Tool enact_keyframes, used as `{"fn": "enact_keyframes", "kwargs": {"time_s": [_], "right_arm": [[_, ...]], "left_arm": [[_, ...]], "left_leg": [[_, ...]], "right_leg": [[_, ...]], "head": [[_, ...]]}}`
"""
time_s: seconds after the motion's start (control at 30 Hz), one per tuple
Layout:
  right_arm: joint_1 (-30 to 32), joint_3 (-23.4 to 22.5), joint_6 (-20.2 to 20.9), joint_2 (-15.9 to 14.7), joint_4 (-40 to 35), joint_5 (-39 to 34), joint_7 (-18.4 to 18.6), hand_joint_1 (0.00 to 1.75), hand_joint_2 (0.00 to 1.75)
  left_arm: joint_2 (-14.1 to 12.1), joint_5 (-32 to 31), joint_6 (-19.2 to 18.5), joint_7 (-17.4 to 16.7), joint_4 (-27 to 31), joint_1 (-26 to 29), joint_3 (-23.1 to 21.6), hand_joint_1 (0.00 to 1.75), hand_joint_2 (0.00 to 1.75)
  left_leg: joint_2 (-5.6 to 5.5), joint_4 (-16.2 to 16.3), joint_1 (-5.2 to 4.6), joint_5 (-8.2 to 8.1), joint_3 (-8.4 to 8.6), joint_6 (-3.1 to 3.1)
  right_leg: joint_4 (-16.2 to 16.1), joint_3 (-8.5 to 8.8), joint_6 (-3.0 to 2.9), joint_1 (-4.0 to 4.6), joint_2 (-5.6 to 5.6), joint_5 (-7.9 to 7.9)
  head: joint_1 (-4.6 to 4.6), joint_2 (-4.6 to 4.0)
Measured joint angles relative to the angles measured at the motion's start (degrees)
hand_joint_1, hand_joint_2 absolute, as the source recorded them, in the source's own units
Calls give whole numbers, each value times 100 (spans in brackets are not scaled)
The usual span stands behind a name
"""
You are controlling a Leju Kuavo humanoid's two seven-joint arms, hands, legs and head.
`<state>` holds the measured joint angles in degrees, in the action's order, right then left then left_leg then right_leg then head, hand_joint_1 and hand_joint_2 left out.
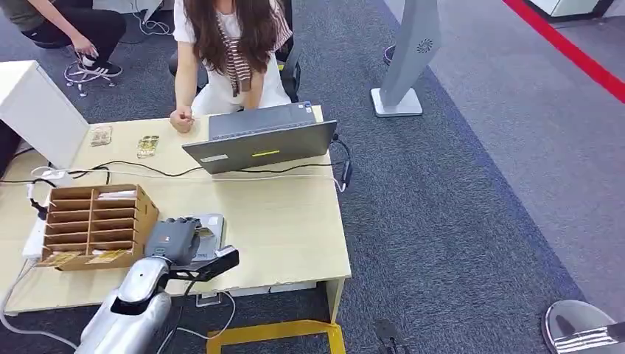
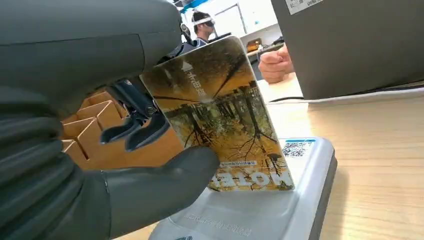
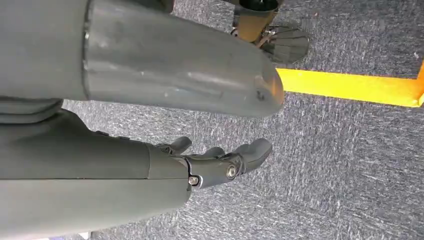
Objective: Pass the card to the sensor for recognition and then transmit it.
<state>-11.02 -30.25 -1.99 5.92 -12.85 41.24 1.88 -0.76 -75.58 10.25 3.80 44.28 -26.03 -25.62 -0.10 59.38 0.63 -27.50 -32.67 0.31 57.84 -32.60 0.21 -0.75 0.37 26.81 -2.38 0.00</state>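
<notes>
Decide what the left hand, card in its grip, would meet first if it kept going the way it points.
Probably the grey card reader: the left hand tilts the card down, its lower edge at the reader's top.

**Right wrist view: hand hanging over carpet, nothing held**

We find the right hand (image 3: 220, 162) hanging free above the grey carpet (image 3: 350, 175), its dark fingers (image 3: 252, 150) slightly curled and apart, with nothing between them. The thick grey thumb (image 3: 180, 75) lies across the frame above the fingers, its rounded tip bare. We note a yellow bar (image 3: 345, 85) lying on the carpet beyond the thumb tip, with a second yellow piece meeting it at the picture's edge. A brown post on a dark ribbed base (image 3: 280, 42) stands near the bar. We cannot identify that object further.
</notes>
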Motion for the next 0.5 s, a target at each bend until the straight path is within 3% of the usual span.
{"fn": "enact_keyframes", "kwargs": {"time_s": [0.13, 0.3, 0.5], "right_arm": [[1, 0, 0, 7, 0, -7, 0, 0, 0], [7, -9, -24, 7, 0, -61, -26, 0, 0], [18, -52, -100, 7, 2, -87, -72, 0, 0]], "left_arm": [[2, 4, 74, -46, -70, -36, 0, 175, 175], [-11, -18, 562, -72, -41, -36, 0, 175, 175], [-133, -9, 1340, 122, 924, -20, 24, 175, 175]], "left_leg": [[0, 0, 0, 1, 0, 1], [0, 1, 0, 4, 0, -2], [-1, 1, 0, 3, -4, -2]], "right_leg": [[0, 1, 0, 0, 0, -1], [0, -1, 0, 0, 0, -4], [1, -1, 0, 0, -1, -4]], "head": [[0, 0], [2, 0], [0, 0]]}}
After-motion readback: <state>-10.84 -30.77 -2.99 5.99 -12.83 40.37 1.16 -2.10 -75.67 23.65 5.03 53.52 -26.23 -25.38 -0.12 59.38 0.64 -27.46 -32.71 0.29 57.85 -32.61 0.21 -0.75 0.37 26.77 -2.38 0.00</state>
